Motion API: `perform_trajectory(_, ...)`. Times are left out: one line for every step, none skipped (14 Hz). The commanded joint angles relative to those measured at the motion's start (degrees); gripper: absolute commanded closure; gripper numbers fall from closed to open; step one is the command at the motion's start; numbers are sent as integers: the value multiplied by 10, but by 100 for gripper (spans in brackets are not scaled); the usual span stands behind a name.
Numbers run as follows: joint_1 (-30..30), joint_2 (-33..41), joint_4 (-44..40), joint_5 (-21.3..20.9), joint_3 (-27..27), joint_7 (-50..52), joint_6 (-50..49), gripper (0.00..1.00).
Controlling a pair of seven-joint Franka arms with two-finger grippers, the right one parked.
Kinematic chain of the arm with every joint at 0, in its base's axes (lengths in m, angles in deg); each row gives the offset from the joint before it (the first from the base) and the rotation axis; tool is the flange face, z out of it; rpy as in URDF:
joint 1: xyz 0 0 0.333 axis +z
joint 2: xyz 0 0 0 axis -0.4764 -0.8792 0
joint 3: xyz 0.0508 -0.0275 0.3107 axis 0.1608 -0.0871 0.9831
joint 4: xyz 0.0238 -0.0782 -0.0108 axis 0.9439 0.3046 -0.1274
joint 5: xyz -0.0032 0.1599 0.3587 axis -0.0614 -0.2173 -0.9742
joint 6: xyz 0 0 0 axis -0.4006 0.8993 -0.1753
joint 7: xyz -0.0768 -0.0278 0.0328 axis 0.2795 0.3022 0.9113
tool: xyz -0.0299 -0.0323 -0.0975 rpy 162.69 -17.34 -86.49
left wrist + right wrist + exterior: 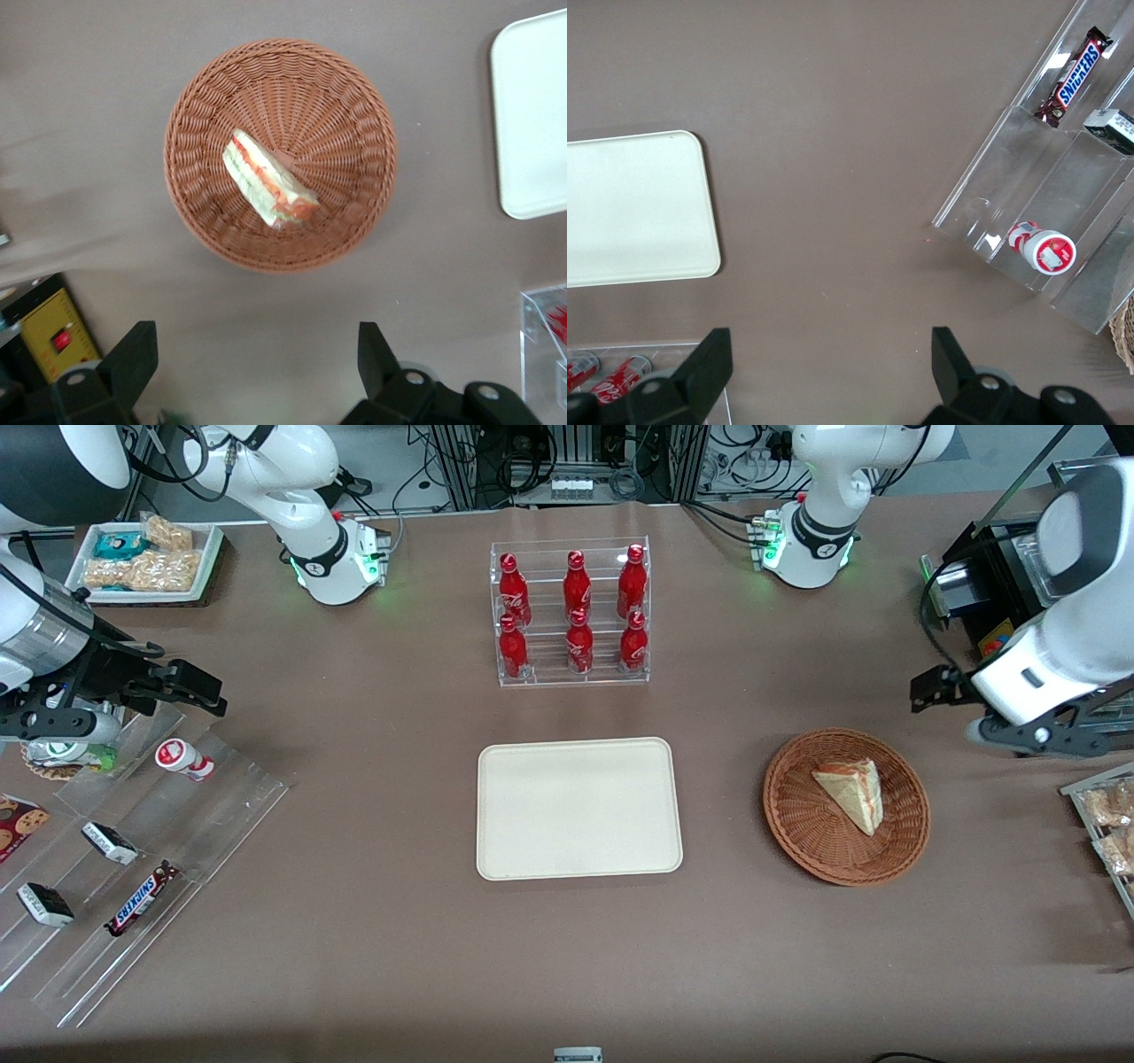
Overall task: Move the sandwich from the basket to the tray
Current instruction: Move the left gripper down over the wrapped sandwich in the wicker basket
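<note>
The sandwich (pixel 850 793), a pale wedge with red-orange filling along one edge, lies in the round wicker basket (pixel 797 841) toward the working arm's end of the table. The left wrist view looks down on the sandwich (pixel 266 181) and the basket (pixel 345 106). My left gripper (pixel 926 689) hangs open above the table beside the basket, a little farther from the front camera and apart from it. Nothing is between the fingers of the gripper (pixel 255 363). The cream tray (pixel 576 806) lies bare mid-table beside the basket, and its corner (pixel 536 124) shows in the left wrist view too.
A clear rack of red cola bottles (pixel 571 615) stands farther from the front camera than the tray. A black box (pixel 983 593) and a rack of snack packs (pixel 1107 824) sit at the working arm's end. Clear shelves with candy bars (pixel 133 850) lie at the parked arm's end.
</note>
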Motion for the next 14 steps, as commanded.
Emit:
perform_trajectory(5, 12, 91, -5, -3, 8, 92, 0)
perform_trajectory(5, 12, 121, -5, -3, 8, 129, 0)
perform_trajectory(5, 12, 153, -5, -3, 9, 171, 0)
perform_trajectory(6, 10, 187, -5, -3, 9, 216, 0)
perform_trajectory(7, 6, 218, -5, -2, 9, 265, 0)
perform_trajectory(7, -1, 244, -4, -2, 15, 314, 0)
perform_trajectory(7, -9, 263, -4, -1, 37, 355, 0)
perform_trajectory(7, -17, 276, -4, -1, 74, 383, 0)
perform_trajectory(7, -27, 280, -4, -1, 133, 399, 0)
perform_trajectory(6, -36, 280, -4, -1, 202, 404, 0)
perform_trajectory(6, -43, 280, -4, -2, 260, 412, 0)
perform_trajectory(4, -52, 280, -4, -2, 328, 429, 0)
perform_trajectory(4, -62, 280, -4, -2, 391, 444, 0)
perform_trajectory(3, -77, 279, -5, -2, 445, 463, 0)
